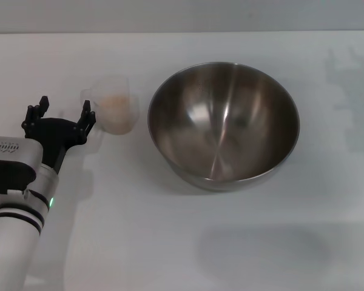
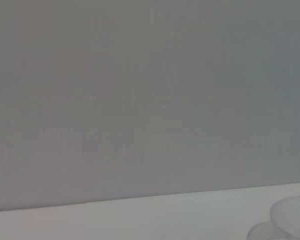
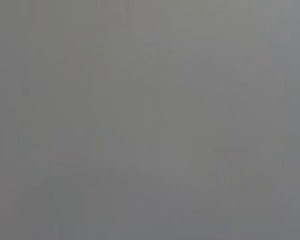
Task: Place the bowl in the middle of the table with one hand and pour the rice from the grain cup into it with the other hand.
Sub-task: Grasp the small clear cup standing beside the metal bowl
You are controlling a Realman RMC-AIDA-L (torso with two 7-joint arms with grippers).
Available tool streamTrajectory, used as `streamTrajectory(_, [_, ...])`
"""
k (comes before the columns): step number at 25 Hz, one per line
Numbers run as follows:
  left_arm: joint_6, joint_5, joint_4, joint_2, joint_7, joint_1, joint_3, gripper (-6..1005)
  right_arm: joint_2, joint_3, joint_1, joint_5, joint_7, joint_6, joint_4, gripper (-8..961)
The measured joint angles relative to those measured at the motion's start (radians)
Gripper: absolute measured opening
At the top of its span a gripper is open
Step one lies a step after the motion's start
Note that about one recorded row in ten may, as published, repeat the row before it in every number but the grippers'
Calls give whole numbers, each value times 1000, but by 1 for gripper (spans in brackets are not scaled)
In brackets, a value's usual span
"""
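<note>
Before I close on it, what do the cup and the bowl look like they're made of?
The grain cup looks like clear, slightly frosted plastic: the rice shows through its wall. The bowl looks like brushed stainless steel, grey with bright streaky reflections inside.

From my head view, the bowl (image 1: pixel 224 124) stands upright on the table (image 1: pixel 170 242), near its middle. The grain cup (image 1: pixel 116 104) stands just to the bowl's left, close beside it but apart. The rice (image 1: pixel 117 102) lies inside the cup. The left gripper (image 1: pixel 61 115) sits left of the cup, its nearer finger (image 1: pixel 87 115) close beside the cup's handle.
</note>
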Motion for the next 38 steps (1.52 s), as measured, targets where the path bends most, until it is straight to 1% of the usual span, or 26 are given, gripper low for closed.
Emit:
streamTrajectory(13, [-33,-40,39,0,-11,-51,-1,775,0,15,1,0,0,7,0,411])
streamTrajectory(26, [-44,-58,57,0,-12,-77,8,758,0,20,7,0,0,8,-4,412])
streamTrajectory(31, [-45,-53,59,0,-12,-84,11,549,0,20,10,0,-2,8,-7,412])
streamTrajectory(37, [-50,-53,59,0,-20,-87,11,366,-1,20,13,0,-5,8,-8,411])
streamTrajectory(38, [-65,-53,61,0,-35,-96,11,336,-2,20,13,0,-5,8,-8,411])
